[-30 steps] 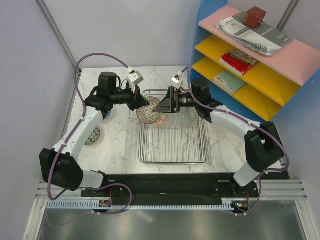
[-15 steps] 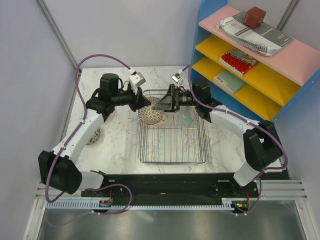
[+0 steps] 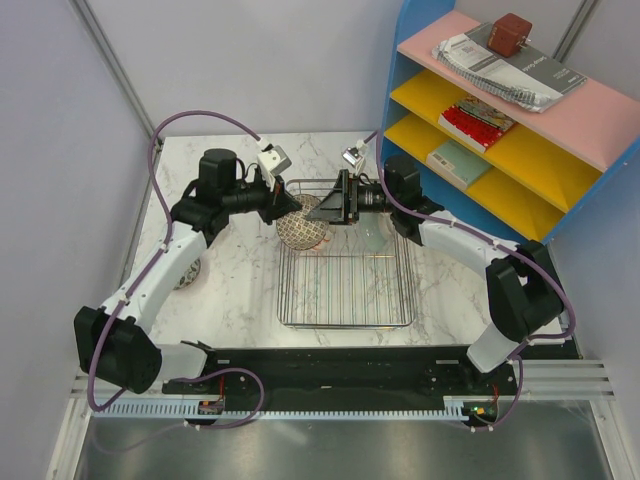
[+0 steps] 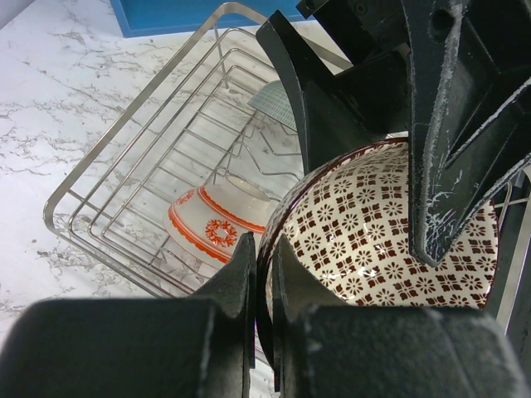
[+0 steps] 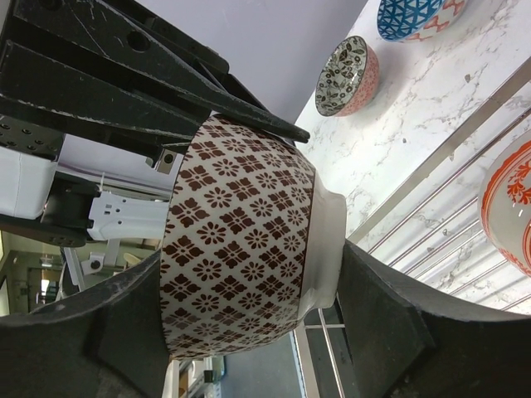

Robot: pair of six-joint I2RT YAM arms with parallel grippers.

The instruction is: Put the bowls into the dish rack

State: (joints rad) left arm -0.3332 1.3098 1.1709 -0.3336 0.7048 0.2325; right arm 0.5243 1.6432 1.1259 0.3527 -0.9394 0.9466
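Observation:
A white bowl with a brown flower pattern (image 3: 303,231) hangs on its side over the far left end of the dish rack (image 3: 345,322). My left gripper (image 3: 285,208) is shut on its rim (image 4: 264,257). My right gripper (image 3: 322,213) reaches in from the right. Its two fingers press the bowl's rim and foot (image 5: 249,274). A red-orange patterned bowl (image 4: 211,228) lies in the rack below, also seen in the right wrist view (image 5: 514,207). A pale teal bowl (image 3: 372,235) stands in the rack's far right part.
Two more bowls sit on the marble table to the left of the rack: a grey-patterned one with a reddish outside (image 5: 348,76) and a blue one (image 5: 415,16). My left arm partly hides a bowl (image 3: 185,272). A blue shelf unit (image 3: 500,130) stands at the far right.
My right gripper's fingers have closed in from wide open onto the brown-patterned bowl. My left gripper has barely moved and keeps its grip.

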